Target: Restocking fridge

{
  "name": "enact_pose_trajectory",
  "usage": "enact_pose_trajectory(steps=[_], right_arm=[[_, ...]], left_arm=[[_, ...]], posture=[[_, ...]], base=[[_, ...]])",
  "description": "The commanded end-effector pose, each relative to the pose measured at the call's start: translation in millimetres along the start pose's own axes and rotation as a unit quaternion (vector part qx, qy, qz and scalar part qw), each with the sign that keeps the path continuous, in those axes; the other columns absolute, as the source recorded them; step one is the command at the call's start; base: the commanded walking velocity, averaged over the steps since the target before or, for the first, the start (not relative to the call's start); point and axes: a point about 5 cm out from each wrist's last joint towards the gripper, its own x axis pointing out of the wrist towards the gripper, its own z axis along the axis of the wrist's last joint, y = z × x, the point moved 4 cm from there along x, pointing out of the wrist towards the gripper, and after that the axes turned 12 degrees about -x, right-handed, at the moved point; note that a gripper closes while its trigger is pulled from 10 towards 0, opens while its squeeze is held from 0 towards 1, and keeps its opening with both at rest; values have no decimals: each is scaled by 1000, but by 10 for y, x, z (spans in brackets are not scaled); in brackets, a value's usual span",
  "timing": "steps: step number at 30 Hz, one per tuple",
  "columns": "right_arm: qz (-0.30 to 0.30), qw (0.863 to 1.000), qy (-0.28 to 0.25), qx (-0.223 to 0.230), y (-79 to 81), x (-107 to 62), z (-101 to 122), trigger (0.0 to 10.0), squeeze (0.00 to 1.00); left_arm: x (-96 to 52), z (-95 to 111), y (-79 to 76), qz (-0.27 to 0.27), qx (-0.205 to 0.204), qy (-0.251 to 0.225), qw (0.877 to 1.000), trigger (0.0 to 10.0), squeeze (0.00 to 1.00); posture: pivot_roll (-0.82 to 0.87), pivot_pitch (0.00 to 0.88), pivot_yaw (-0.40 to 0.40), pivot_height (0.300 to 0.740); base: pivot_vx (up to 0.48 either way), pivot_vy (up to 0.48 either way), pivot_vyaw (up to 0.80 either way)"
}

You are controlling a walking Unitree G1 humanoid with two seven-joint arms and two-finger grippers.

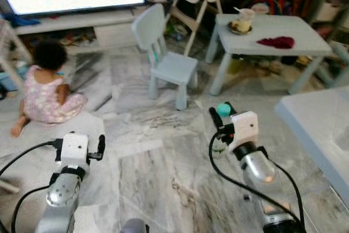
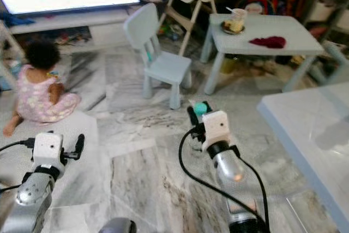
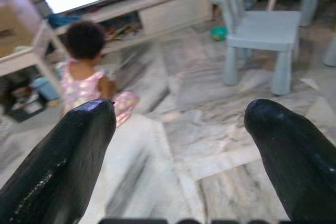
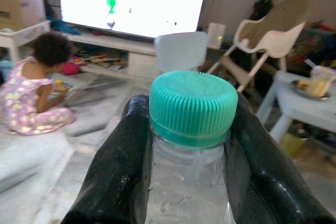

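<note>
Carrying bottle (image 4: 190, 145) in right gripper (image 1: 222, 114) at 1 o'clock — fingers (image 4: 113, 171) clamping just under the green cap (image 4: 192, 103). Probably light but wet, slippery — gripping at the neck. Left gripper (image 3: 178, 150) hanging released.

Teal cap, grey marble, pale blue furniture

Bottle (image 4: 189, 182) is clear with a ribbed teal cap (image 4: 192, 106); floor (image 1: 163, 156) grey-veined marble; chair (image 1: 166, 58) pale blue; cloth (image 1: 276, 41) dark red.
</note>
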Motion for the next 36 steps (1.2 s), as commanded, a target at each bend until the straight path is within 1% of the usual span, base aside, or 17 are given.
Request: enact_pose_trajectory(steps=[1, 4, 6, 7, 10, 17, 19, 22, 25, 27, 28, 32, 36], right_arm=[[-25, 1000, -3, -2, -150, -36, 18, 10000, 0], [-28, 1000, 2, -2, -187, -52, -11, 10000, 0], [-34, 999, -2, -6, -245, 5, 15, 10000, 0], [-33, 999, -7, -10, -251, 32, 43, 10000, 0], [-31, 999, -16, -16, -263, 63, 82, 10000, 0], [-41, 999, -16, -12, -303, 68, 89, 10000, 0], [-42, 999, -15, -11, -302, 65, 84, 10000, 0], [-36, 999, -15, -6, -232, 59, 86, 10000, 0], [-31, 999, -20, -9, -204, 63, 109, 10000, 0], [-15, 998, -38, -39, -155, 69, 175, 10000, 0], [-12, 998, -42, -42, -142, 69, 190, 10000, 0], [-33, 998, -36, -31, -215, 85, 171, 10000, 0], [-58, 998, -23, -14, -292, 78, 121, 10000, 0]], left_arm=[[-15, 23, 34, 2, 2, -3, 1000, 10000, 0], [-13, 23, 41, 3, 1, -3, 1000, 10000, 0], [25, 60, 5, -3, -3, -11, 1000, 10000, 0], [45, 83, -27, -6, -12, -16, 1000, 10000, 0], [62, 103, -61, -8, -16, -20, 1000, 10000, 0], [64, 95, -49, -3, -16, -19, 1000, 10000, 0], [65, 97, -45, -2, -16, -19, 1000, 10000, 0], [68, 110, -42, -1, -16, -20, 1000, 10000, 0], [69, 111, -43, -1, -16, -20, 1000, 10000, 0], [75, 112, -54, -1, -20, -21, 1000, 10000, 0], [80, 113, -63, -1, -24, -22, 999, 10000, 0], [89, 114, -88, 2, -28, -22, 999, 10000, 0], [71, 94, -77, 12, -37, -20, 999, 10000, 0]], posture=[[41, 0, -25, 740], [37, 0, -24, 740], [36, 0, -23, 740], [37, 0, -22, 740], [39, 0, -22, 740], [38, 0, -17, 740], [38, 0, -17, 740], [35, 0, -15, 740], [34, 0, -14, 740], [33, 0, -13, 740], [33, 0, -12, 740], [32, 0, -7, 740], [32, 0, -3, 740]], base=[[0, 0, 800], [0, 0, 800], [0, 0, 800], [0, 0, 800], [0, 0, 800], [0, 0, 800], [0, 0, 800], [0, 0, 800], [0, 0, 800], [0, 0, 800], [0, 0, 800], [0, 0, 800], [0, 0, 800]])
